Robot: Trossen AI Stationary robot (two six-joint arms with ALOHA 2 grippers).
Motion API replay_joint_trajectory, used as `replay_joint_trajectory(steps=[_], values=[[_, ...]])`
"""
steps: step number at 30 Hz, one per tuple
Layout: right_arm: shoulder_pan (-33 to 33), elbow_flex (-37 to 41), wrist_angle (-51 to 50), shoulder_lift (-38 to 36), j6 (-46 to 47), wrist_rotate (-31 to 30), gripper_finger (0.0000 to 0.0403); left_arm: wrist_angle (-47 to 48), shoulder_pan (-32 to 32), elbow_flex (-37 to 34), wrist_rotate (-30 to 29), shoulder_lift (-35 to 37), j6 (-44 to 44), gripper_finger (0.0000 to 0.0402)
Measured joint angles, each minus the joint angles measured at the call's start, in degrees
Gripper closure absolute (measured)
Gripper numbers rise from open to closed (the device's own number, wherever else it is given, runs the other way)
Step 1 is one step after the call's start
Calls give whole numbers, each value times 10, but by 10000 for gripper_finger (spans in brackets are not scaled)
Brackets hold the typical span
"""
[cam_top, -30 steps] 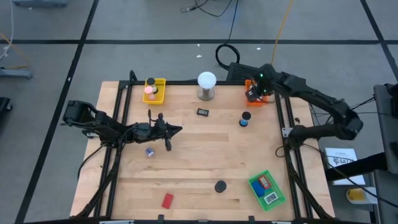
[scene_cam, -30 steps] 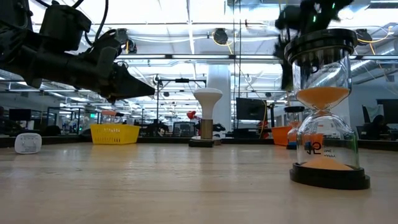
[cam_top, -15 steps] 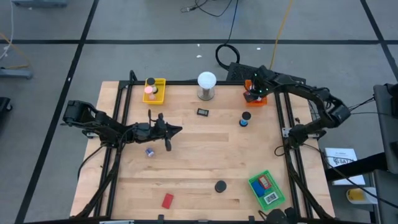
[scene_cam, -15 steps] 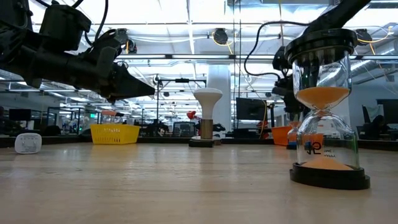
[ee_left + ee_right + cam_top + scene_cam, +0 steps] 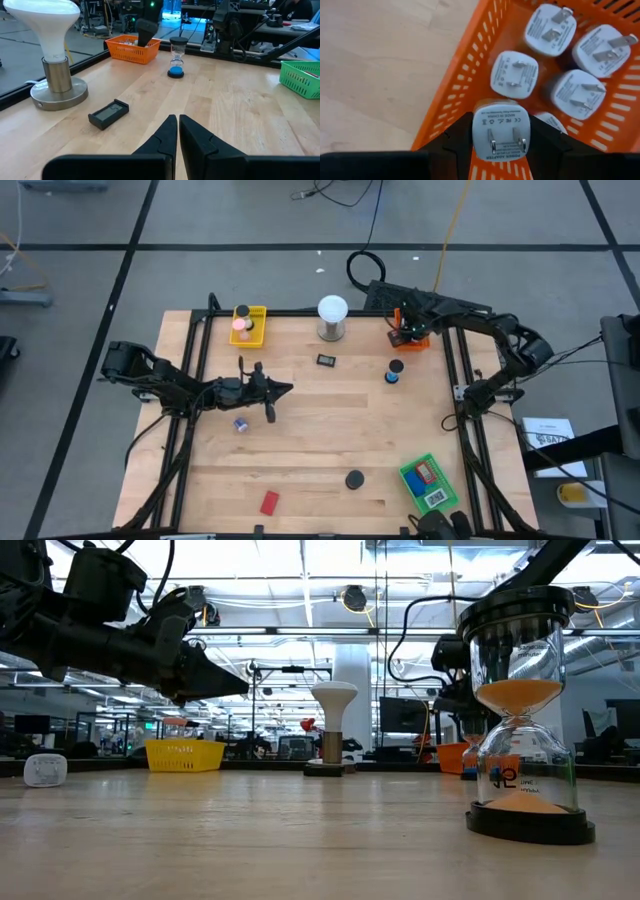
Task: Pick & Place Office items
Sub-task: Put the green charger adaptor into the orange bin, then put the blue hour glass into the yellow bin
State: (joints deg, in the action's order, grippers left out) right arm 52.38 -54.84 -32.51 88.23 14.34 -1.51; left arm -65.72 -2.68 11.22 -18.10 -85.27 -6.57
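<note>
My right gripper (image 5: 501, 150) is at the table's far right corner, over the orange tray (image 5: 470, 87). It is shut on a white plug adapter (image 5: 501, 131). Several more white adapters (image 5: 514, 74) lie in that tray, prongs up. My left gripper (image 5: 177, 121) hovers shut and holds nothing, at mid-left of the table (image 5: 284, 389). Loose on the wood lie a red block (image 5: 269, 502), an hourglass with orange sand, a small black device (image 5: 326, 360) and a tiny purple bit (image 5: 241, 424). My right gripper pinches the white adapter by two opposite side faces (image 5: 476, 131) between its two fingers (image 5: 454, 140). The fingers come from above, slanting steeply down. The adapter's pronged face looks back up at the wrist. It hangs over the orange tray's wall, above the adapters inside.
A white bulb lamp on a metal base (image 5: 332, 316) stands at the far middle. A small blue-based hourglass (image 5: 394, 370) is near the orange tray. A yellow tray (image 5: 248, 324) is far left, a green tray (image 5: 429, 484) near right. A black frame rims the table.
My right gripper has come down over the orange tray, drifting a little toward the table's near edge, and has tipped to point more steeply down.
</note>
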Motion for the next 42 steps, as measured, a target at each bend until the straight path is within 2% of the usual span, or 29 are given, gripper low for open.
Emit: replay_joint_trajectory(steps=[9,18,24,28,31,36,42], values=[[0,26,41,0,-10,1,270,0,0,0,0,0,0,376],[0,41,75,0,-20,1,232,0,0,0,0,0,-1,376],[0,42,78,0,-30,1,230,0,0,0,0,0,-1,376],[0,42,79,0,-36,-6,223,0,0,0,0,0,-1,376],[0,42,79,-6,-42,-34,211,-1,0,0,0,0,-1,376],[0,42,82,-45,-48,-59,182,-1,0,0,0,0,-1,376],[-3,42,77,-142,-64,-59,165,-1,0,0,0,0,-6,376]])
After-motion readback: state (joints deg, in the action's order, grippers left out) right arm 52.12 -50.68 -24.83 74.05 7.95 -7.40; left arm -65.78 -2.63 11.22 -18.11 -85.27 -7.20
